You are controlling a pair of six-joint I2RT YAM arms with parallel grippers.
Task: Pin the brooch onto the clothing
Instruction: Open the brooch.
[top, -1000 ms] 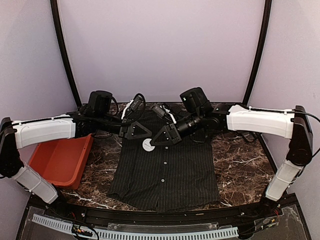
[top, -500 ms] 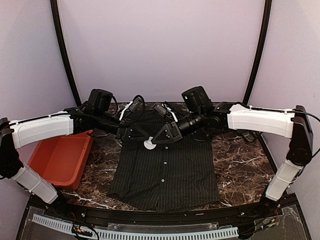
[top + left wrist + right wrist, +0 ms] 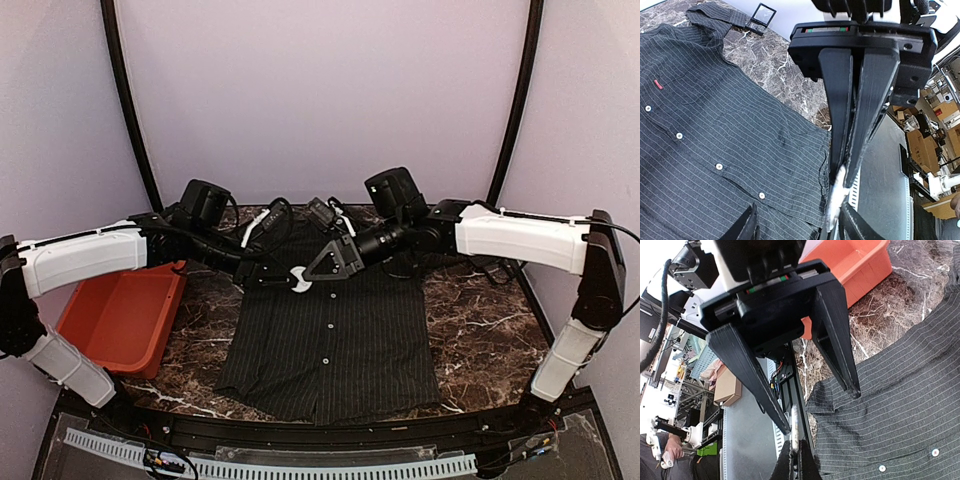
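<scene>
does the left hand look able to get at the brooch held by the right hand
Probably yes: the left hand is open with its fingers either side of the brooch, which juts out of the shut right hand. Nothing else seems to be in the way.

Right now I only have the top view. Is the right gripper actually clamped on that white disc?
Observer: Yes. Left wrist view shows the right gripper shut on the brooch, held edge-on.
Operator: Left jaws?
Observer: Open. Right wrist view shows the left gripper with fingers spread, one tip close beside the brooch's edge.
Operator: Shirt state?
Observer: The shirt lies spread out and buttoned; a tiny red tag marks its chest.
</scene>
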